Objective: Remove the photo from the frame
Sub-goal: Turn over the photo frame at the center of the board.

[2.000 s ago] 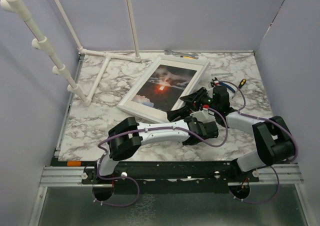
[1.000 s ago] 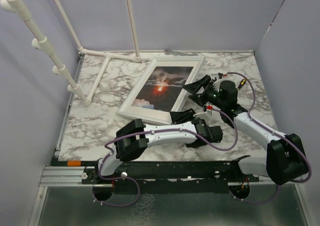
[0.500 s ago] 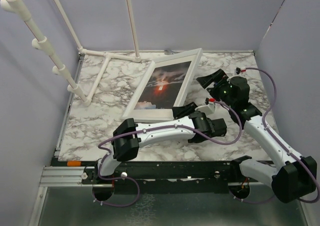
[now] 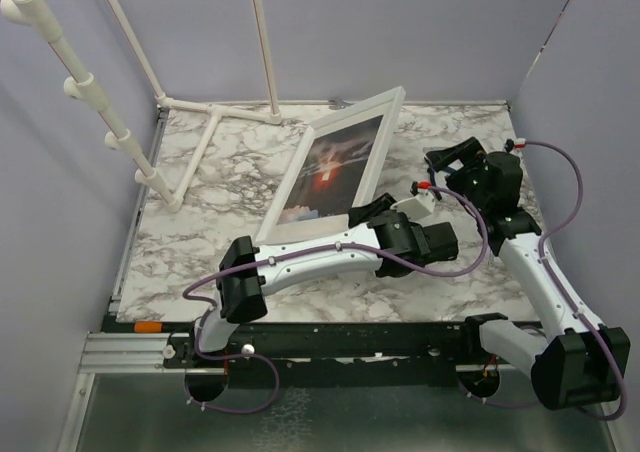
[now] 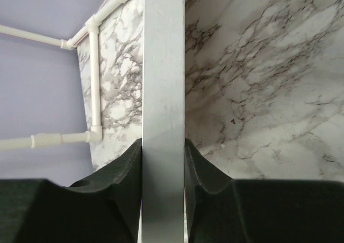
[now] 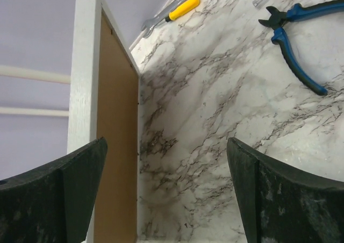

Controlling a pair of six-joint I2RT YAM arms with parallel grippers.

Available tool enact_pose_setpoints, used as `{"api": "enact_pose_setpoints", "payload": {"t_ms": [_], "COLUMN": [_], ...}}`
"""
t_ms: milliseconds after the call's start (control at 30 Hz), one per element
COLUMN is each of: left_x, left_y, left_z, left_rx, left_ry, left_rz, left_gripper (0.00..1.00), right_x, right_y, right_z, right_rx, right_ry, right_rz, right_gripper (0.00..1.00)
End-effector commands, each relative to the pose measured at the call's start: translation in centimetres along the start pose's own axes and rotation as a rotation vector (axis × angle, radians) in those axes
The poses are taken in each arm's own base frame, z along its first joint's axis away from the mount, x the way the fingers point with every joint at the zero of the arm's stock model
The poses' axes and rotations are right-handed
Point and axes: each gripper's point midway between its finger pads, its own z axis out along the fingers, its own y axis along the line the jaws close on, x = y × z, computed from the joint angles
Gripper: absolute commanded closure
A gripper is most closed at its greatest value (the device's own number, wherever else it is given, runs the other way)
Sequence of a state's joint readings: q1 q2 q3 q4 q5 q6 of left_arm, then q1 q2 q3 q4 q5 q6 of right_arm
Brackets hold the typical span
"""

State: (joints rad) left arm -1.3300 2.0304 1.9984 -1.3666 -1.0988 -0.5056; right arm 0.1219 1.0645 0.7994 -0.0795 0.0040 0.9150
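White frame (image 4: 377,114) stands steeply tilted on the marble worktop (image 4: 200,222), picture face turned away from the right arm.

Left gripper (image 5: 164,149): partly closed, clamped on the frame's right edge. The wrist view shows the white edge filling the gap, with both black fingers (image 5: 124,170) pressed against its sides. White pipe (image 5: 95,76) lies on the worktop beyond the left finger.

Photo (image 4: 330,167): seated in the frame, just beyond and above the left gripper; orange glow at its centre, dark surround.

Right gripper (image 6: 166,146): jaws spread wide, nothing between them, not touching anything. It hangs beside the frame's back. The brown backing (image 6: 115,124) and white frame edge sit ahead of its left finger, with bare worktop between the fingers.

Beyond the right finger: blue-handled pliers (image 6: 298,44). Further ahead, near the frame's far corner: yellow-handled screwdriver (image 6: 181,8).
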Motion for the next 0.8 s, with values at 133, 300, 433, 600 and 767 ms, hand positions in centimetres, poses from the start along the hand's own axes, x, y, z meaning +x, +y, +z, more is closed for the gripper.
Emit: {"api": "enact_pose_setpoints", "payload": {"t_ms": [133,300,433,600,767], "left_x": [-6.0,-8.2,-9.9,-10.9,-10.2], "left_y": [6.0,7.5,9.0,12.4,16.0], "left_z": [-4.5,-5.6,-6.8,-7.0,-4.7], "left_rx": [0.102,0.17,0.246,0.321,0.482], "left_ry": [-0.147,-0.207,-0.257,-0.316,-0.348], "left_rz": [-0.225,-0.318,-0.43,-0.616,-0.839], "left_gripper": [1.0,1.0,1.0,1.0,1.0], "right_x": [1.6,1.4,1.2,2.9,5.5], "right_y": [-1.6,-2.0,-2.0,-1.7,-2.1], "right_z": [-0.9,-1.4,-1.5,-0.8,-0.1], "right_rx": [0.011,0.018,0.012,-0.034,-0.083], "right_ry": [0.037,0.018,0.014,0.095,0.206], "right_rz": [-0.002,-0.034,-0.066,-0.104,-0.128], "right_gripper": [0.05,0.06,0.08,0.11,0.15]}}
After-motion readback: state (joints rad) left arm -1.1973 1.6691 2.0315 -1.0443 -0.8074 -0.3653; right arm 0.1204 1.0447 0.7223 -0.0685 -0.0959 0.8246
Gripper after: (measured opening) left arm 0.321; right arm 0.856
